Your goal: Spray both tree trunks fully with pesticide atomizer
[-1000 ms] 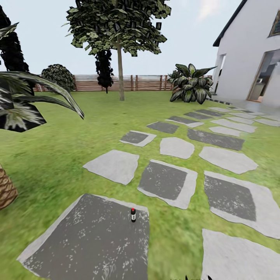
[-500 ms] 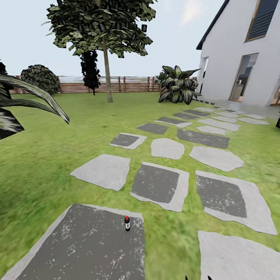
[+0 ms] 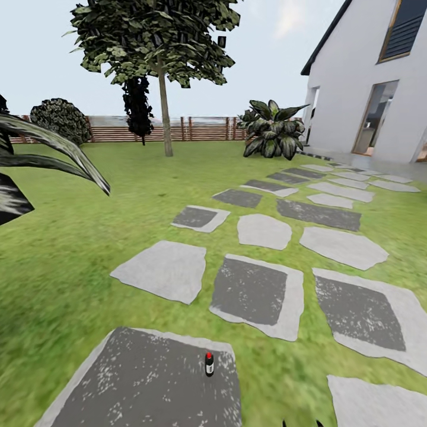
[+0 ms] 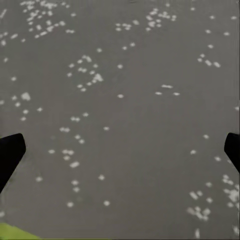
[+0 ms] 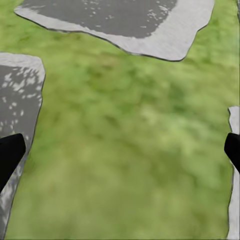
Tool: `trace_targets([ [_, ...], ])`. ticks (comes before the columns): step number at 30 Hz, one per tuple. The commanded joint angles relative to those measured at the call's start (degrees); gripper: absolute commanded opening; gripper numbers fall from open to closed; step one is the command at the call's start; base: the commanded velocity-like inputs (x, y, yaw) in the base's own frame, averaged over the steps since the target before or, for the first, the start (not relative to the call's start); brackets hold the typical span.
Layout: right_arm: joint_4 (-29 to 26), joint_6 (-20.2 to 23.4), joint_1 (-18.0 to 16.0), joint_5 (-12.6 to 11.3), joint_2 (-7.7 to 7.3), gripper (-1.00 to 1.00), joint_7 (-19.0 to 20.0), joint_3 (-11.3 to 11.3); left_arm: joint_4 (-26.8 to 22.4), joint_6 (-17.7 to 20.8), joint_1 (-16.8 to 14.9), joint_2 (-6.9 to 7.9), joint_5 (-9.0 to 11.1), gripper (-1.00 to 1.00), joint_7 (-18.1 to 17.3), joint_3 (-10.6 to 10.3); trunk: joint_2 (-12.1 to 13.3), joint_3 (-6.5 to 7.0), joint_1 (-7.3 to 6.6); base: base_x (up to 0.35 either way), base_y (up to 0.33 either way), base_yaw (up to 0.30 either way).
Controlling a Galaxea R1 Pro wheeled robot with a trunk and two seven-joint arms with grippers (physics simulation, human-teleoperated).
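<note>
Atomizer: tiny dark bottle with a red cap, standing upright on the big dark stone slab nearest the robot, close to the slab's right edge
Left gripper: fingers spread wide apart, nothing between them, just speckled grey stone below
Right gripper: also spread wide and empty, over grass between slabs
Tree: thin trunk way back near the fence
House: white, off to the right

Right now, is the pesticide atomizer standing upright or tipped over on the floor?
Upright. The pesticide atomizer stands on its base on the dark stone slab, red cap on top, untouched.
</note>
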Motion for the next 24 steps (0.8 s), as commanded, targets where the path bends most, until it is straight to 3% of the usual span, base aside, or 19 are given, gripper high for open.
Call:
trace_targets([
  [1,0.03,-0.16,-0.03,0.62,0.02,1.0,-0.27,-0.27,0.07,-0.19,-0.05,-0.01,0.05,1.0,-0.02,0.07,-0.02,-0.05,0.02,0.284,0.231,0.0],
  [9,0.03,-0.16,-0.05,0.62,0.01,1.0,-0.22,-0.34,0.07,-0.19,-0.02,-0.01,0.08,1.0,0.0,0.08,-0.02,0.06,0.02,0.212,0.171,-0.08],
  [24,0.11,-0.16,-0.05,0.62,0.01,1.0,-0.22,-0.36,0.02,-0.19,0.0,-0.01,0.13,1.0,0.01,0.13,-0.02,0.69,0.02,0.012,0.007,-0.233],
])
